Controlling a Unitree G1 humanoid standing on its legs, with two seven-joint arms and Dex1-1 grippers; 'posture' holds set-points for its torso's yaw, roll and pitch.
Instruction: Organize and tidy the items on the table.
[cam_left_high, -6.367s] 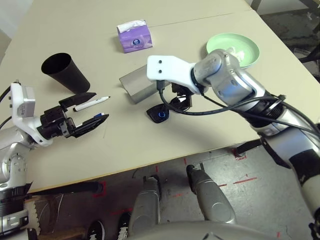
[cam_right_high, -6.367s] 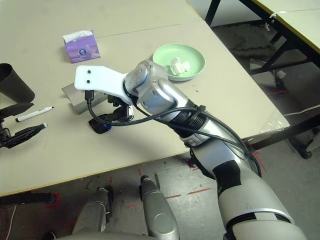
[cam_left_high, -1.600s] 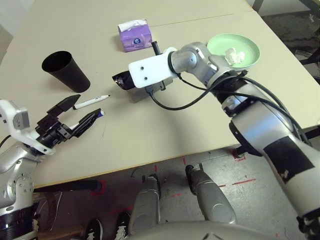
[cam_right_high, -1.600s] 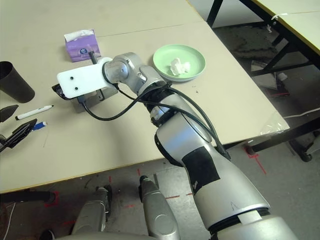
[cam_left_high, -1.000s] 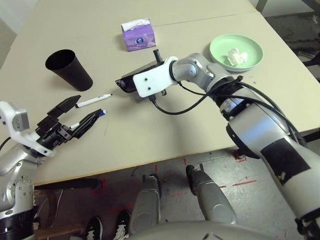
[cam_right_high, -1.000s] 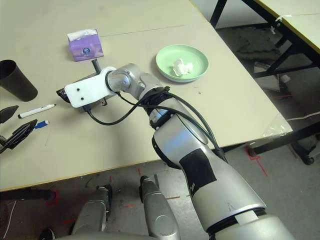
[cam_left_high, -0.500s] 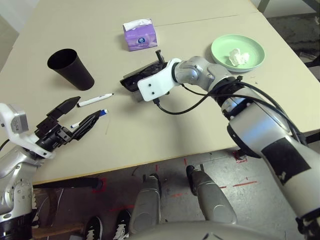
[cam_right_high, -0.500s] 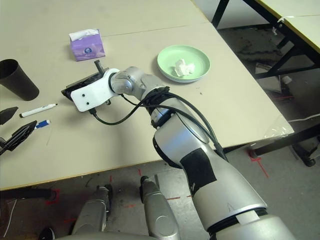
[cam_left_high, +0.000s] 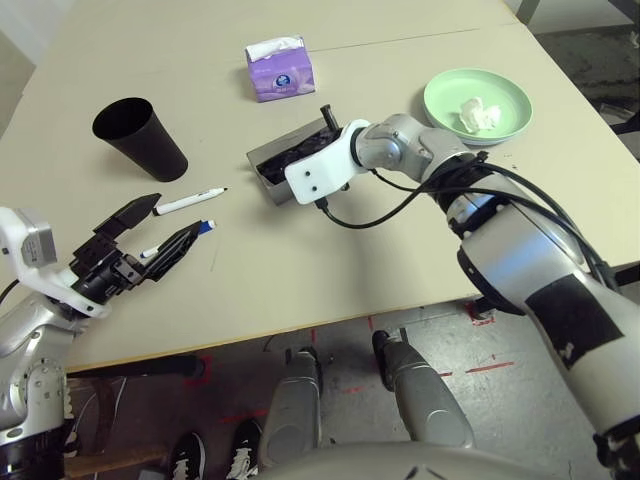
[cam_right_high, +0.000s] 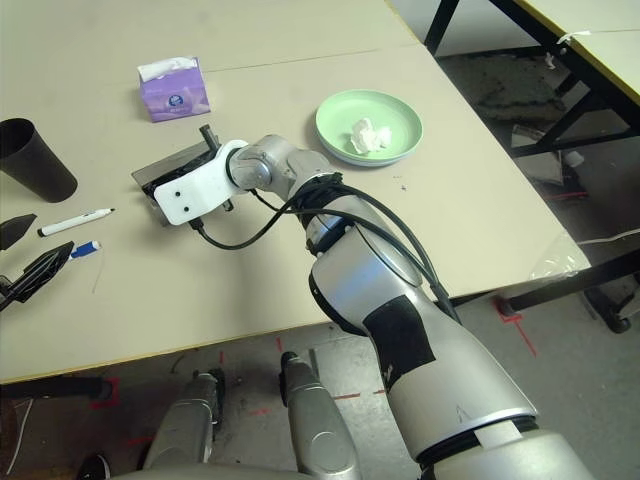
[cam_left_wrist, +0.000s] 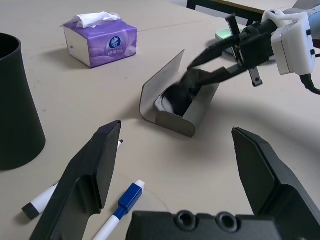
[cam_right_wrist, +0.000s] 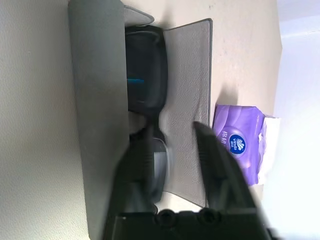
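Nearest you, your left gripper (cam_left_high: 150, 232) hangs just above the table (cam_left_high: 330, 270) with its black fingers spread wide and nothing between them. The blue-capped marker (cam_left_high: 180, 238) lies right under its fingertips, and the black-capped marker (cam_left_high: 188, 204) lies just past them, pointing toward the case. Beyond the markers, the black cup (cam_left_high: 139, 138) stands upright. Further in, your right gripper (cam_left_wrist: 225, 57) reaches down over the open grey glasses case (cam_left_wrist: 175, 100), its fingers parted with the black sunglasses (cam_right_wrist: 145, 80) lying in the trough below them; you cannot tell from these views whether a fingertip touches the frame. The case's lid stands open on the far side. Past the case sits a purple tissue box (cam_left_high: 277, 70), and off to the gripper's right the green plate (cam_left_high: 477, 95) carries the crumpled white tissue (cam_left_high: 476, 115).
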